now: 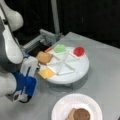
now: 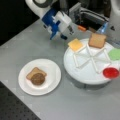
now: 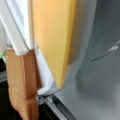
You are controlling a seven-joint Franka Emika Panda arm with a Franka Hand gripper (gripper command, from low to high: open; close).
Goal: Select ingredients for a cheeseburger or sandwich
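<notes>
Cheese (image 2: 75, 45), the yellow square, lies flat in its wedge of the white divided tray (image 2: 85, 72), at the rim nearest the gripper (image 2: 67, 32); in the wrist view it fills the frame beside the tray's toast square (image 3: 21, 82). The lettuce (image 2: 115, 53) and tomato (image 2: 110, 72) are seen in further wedges. On the paper plate (image 2: 53, 75), near the tray, a second toast square (image 2: 33, 71) is set with the patty (image 2: 38, 79) on top, so the stack is judged begun. The gripper is held just off the tray, apart from the cheese; nothing is seen in it, and it is open. Selection of the cheese is judged the step in hand; a thin, flat piece between raised ribs calls for careful alignment.
</notes>
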